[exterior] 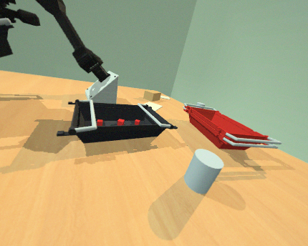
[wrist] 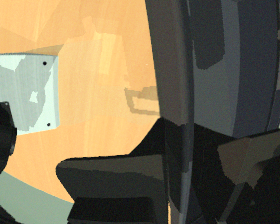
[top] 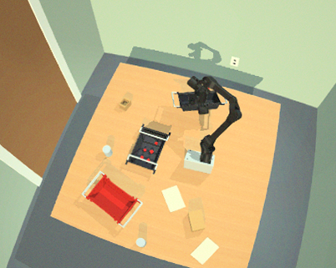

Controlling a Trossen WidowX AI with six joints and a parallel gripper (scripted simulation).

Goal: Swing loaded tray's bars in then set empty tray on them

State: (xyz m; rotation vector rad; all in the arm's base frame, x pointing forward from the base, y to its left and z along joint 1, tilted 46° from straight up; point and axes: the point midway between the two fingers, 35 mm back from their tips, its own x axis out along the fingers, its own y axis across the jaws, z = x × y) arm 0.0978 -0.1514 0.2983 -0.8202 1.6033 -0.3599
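Note:
The loaded black tray (top: 158, 150) (exterior: 122, 134) stands mid-table with several small red blocks inside. One white wire bar (top: 154, 134) (exterior: 93, 114) crosses its top near one end, and the other bar (top: 143, 159) (exterior: 150, 114) crosses near the other end. The empty black tray (top: 186, 101) (exterior: 4, 42) (wrist: 212, 95) hangs in the air toward the wall, its bars swung outward. My gripper (top: 203, 106) (wrist: 167, 122) is shut on its long side wall. The fingertips are partly hidden, and only a corner of the held tray shows in the exterior view.
A red tray (top: 112, 198) (exterior: 229, 130) lies beyond the loaded one. White cylinders (top: 107, 150) (top: 140, 242) (exterior: 204, 171), a small tan box (top: 124, 102), a tan block (top: 196, 220) (exterior: 152, 95) and two paper sheets (top: 173, 198) (top: 204, 250) are around. My arm's white base (top: 198, 164) stands beside the loaded tray.

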